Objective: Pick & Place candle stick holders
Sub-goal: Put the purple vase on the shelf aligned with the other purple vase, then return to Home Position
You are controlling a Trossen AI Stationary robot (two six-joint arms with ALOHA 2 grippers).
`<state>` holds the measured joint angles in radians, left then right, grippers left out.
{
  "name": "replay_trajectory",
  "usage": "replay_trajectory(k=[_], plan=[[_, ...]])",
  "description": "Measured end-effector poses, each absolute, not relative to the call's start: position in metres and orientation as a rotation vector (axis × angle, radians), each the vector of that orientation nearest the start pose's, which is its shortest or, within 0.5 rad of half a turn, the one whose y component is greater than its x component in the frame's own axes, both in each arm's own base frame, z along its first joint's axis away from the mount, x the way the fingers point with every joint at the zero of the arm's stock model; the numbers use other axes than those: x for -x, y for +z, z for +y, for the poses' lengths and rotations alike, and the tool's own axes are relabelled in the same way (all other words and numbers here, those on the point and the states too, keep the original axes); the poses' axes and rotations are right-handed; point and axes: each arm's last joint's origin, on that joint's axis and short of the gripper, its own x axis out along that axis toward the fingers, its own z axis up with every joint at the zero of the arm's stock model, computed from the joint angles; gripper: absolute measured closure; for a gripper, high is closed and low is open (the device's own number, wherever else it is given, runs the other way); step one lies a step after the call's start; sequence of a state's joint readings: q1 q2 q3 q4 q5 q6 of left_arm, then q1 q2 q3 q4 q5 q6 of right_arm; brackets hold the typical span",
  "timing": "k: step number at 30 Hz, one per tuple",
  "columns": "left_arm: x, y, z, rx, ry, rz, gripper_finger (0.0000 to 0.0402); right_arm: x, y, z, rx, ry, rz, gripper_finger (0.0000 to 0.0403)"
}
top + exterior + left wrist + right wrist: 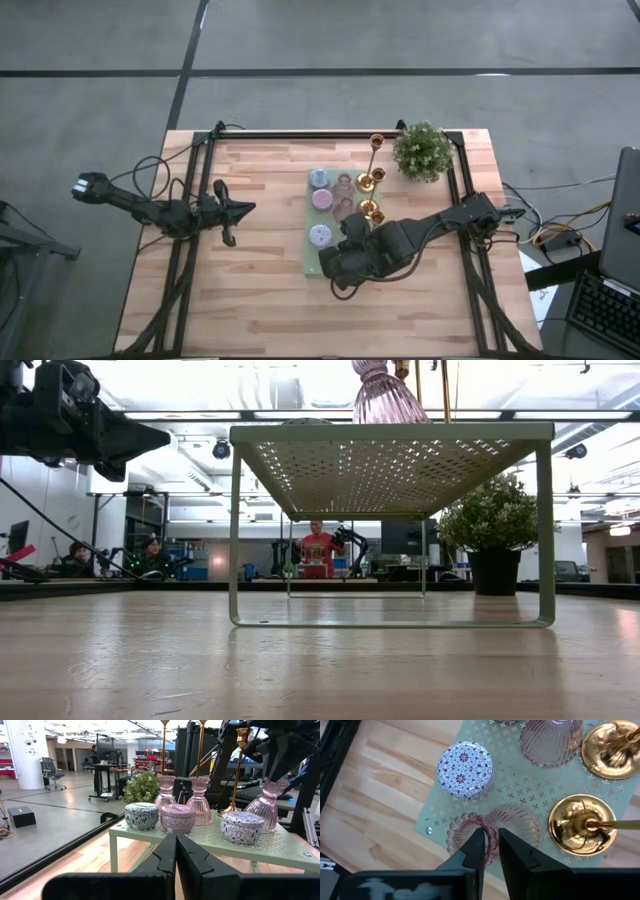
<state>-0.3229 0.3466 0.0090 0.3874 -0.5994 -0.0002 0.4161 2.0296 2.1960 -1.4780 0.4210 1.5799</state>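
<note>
Bright, even overhead light; ceiling glare washes the low view, foreground tabletop (pixel 320 670) blurred.

Nine in all, upright on top of the green stand (pixel 280 851).

Along one long edge, a row of three small round tins with lids: blue-grey tin (pixel 141 816), pink tin (pixel 177 818), then white patterned tin (pixel 242 826) with tiny purple flowers.

Down the middle, three pink glass holders (pixel 199 800), ribbed and shaped like little bells, wide at the bottom and narrow at the neck. One of them right by the short near edge, close to a corner and just beside the patterned tin.

Along the other long edge, three shiny gold stick holders (pixel 239 770), tall and thin on round flat feet.
</note>
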Motion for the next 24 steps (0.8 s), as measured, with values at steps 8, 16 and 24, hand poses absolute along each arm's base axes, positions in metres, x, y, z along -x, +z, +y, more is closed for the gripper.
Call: replay_trajectory(k=[8, 16, 24], plan=[[-0.1136, 0.1732, -0.0208, 0.022, 0.276, -0.045, 0.0386, -0.3605, 0.3473, 0.1466, -0.829, -0.902, 0.887, 0.0336], [-0.1136, 0.1732, -0.0208, 0.022, 0.276, -0.045, 0.0387, -0.3600, 0.3473, 0.1474, -0.821, -0.908, 0.874, 0.0310], [-0.1135, 0.1732, -0.0208, 0.022, 0.276, -0.045, 0.0386, -0.3569, 0.3471, 0.1484, -0.794, -0.927, 0.870, 0.0307]])
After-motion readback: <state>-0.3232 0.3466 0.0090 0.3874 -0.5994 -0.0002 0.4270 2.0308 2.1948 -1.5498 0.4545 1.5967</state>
